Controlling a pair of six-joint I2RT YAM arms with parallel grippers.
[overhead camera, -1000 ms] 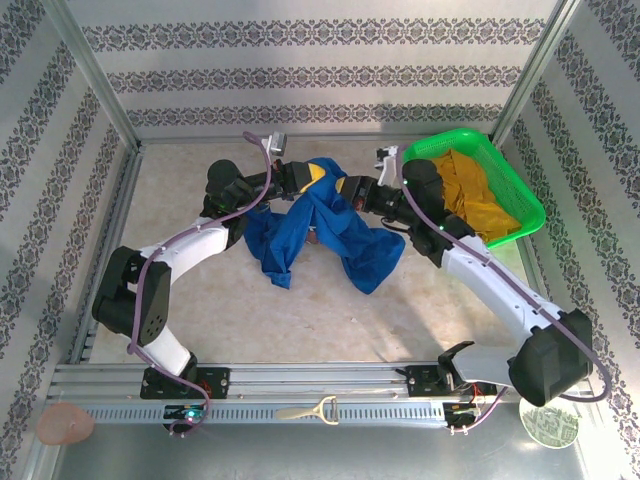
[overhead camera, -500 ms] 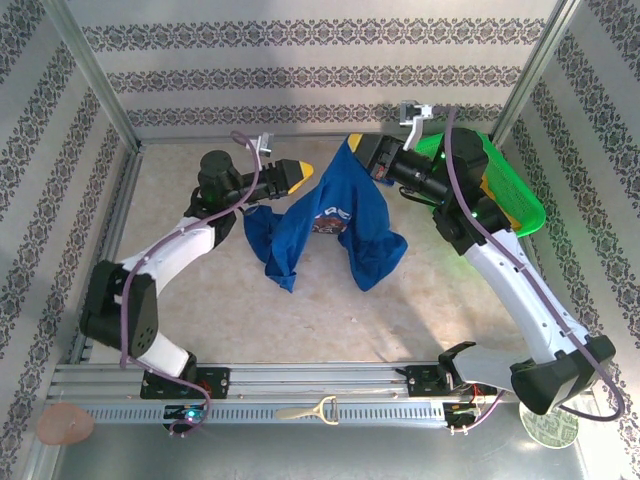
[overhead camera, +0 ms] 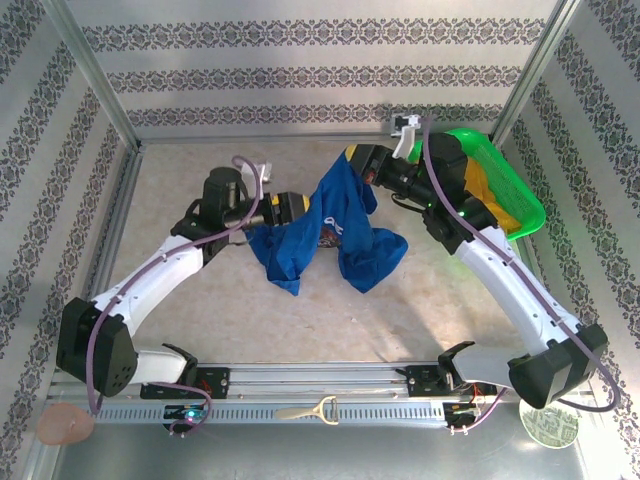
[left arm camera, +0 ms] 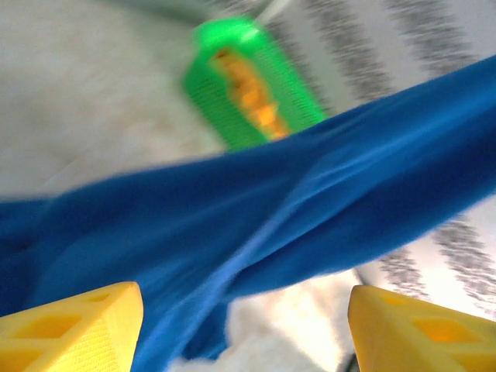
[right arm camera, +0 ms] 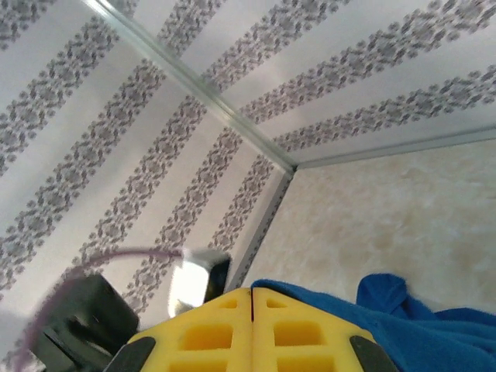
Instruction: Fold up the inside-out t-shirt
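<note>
The inside-out t-shirt (overhead camera: 340, 215) is royal blue, and a bit of white print shows near its middle. One end of it hangs up from my right gripper (overhead camera: 352, 160), which is shut on the cloth at the back of the table. The lower folds rest crumpled on the table. In the right wrist view the gripper (right arm camera: 252, 291) has its jaws pressed together, and the t-shirt (right arm camera: 422, 329) trails off to their right. My left gripper (overhead camera: 298, 205) sits at the shirt's left side. It (left arm camera: 244, 306) is open, its yellow fingers (left arm camera: 74, 329) wide apart just below the hanging t-shirt (left arm camera: 256, 209).
A green basket (overhead camera: 525, 205) holding a mustard-yellow garment (overhead camera: 478, 195) stands at the back right, close behind the right arm; the basket (left arm camera: 240, 85) also shows in the left wrist view. Patterned walls and metal posts enclose the beige table (overhead camera: 260, 310).
My left gripper moved down at the shirt's left side, and its jaws came open. My right gripper lifted its end of the shirt up and toward the back.
</note>
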